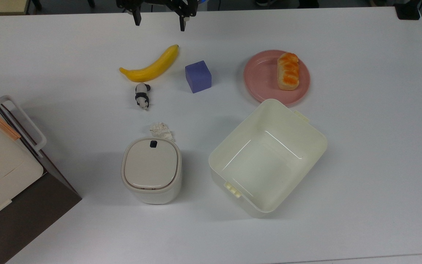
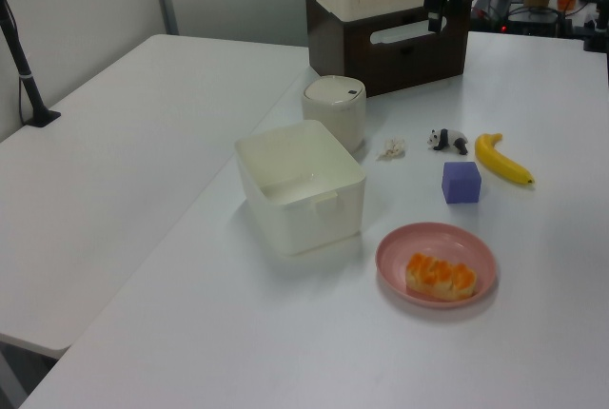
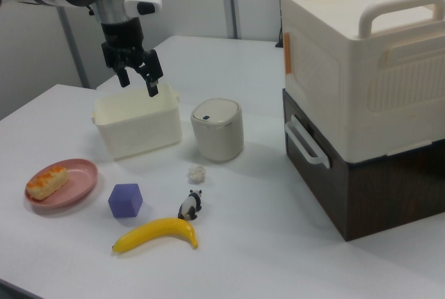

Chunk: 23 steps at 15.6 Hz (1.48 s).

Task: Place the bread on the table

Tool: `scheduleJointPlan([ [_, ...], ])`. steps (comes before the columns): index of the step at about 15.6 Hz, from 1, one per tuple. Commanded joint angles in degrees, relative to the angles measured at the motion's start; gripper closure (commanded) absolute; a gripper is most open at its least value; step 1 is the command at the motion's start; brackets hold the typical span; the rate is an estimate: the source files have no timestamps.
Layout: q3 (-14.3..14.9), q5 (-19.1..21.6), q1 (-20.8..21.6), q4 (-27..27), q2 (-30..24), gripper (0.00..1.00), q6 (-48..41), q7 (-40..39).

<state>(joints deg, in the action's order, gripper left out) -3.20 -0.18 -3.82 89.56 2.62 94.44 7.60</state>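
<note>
The bread (image 1: 288, 71) lies on a round pink plate (image 1: 260, 79) toward the top view's right, resting on the plate's right half, glazed top up. The table (image 1: 361, 154) is a plain white top.

Left to right in the top view: a cream-and-brown stacked box unit (image 1: 2, 165) at the left edge; a lidded cream canister (image 1: 151, 169) with a crumpled paper scrap (image 1: 160, 129) just behind it; a small panda figure (image 1: 142, 95); a yellow banana (image 1: 151, 66); a purple cube (image 1: 198, 76); the plate; an open cream bin (image 1: 267, 156) just in front of the plate.

The gripper (image 1: 159, 20) hangs above the table's far edge, beyond the banana, fingers apart and holding nothing, well apart from the bread.

In the left view a second white table (image 2: 114, 181) adjoins on the left view's left, with pale wall panels (image 2: 86, 0) behind.
</note>
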Motion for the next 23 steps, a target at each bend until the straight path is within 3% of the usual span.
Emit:
scheduleJointPlan([
  [1,0.03,0.44,-0.22,-1.06,0.20,0.00,-2.67,-0.40],
  [23,-0.40,0.53,0.56,-0.97,0.28,0.00,-2.59,-0.57],
])
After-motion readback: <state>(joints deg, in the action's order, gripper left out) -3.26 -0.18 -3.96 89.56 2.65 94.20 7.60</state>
